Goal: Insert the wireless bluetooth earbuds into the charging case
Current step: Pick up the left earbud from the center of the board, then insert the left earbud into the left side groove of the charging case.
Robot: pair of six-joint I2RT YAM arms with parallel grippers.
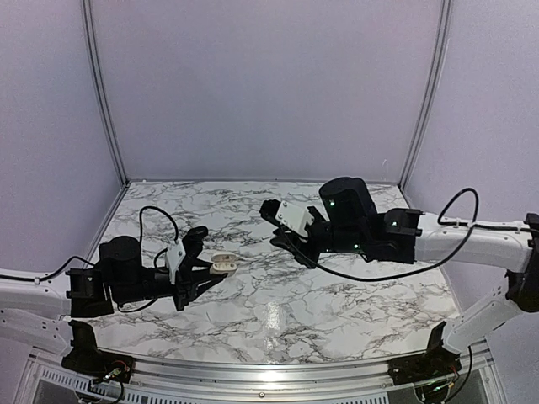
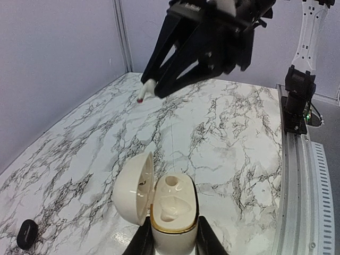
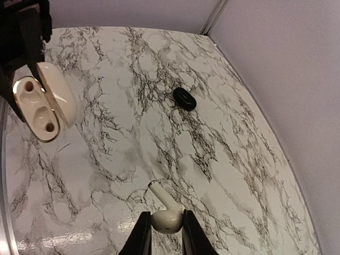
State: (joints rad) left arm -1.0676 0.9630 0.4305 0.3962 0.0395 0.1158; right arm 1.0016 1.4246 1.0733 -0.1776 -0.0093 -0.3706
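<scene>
The left gripper point(image 2: 173, 236) clamps the case point(image 2: 172, 210) lid-open, sockets up, steady for loading. The right gripper point(image 3: 165, 226) pinches a white earbud point(image 3: 163, 215) stem-out, well apart from the case. The black lump point(image 3: 184, 99) is too big to be another bud.

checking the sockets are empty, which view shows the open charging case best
Left wrist: the charging case, held in the left gripper, is close, lid open, wells seen from above. Right wrist shows the case smaller at the frame's left edge; top external only a pale speck.
</scene>
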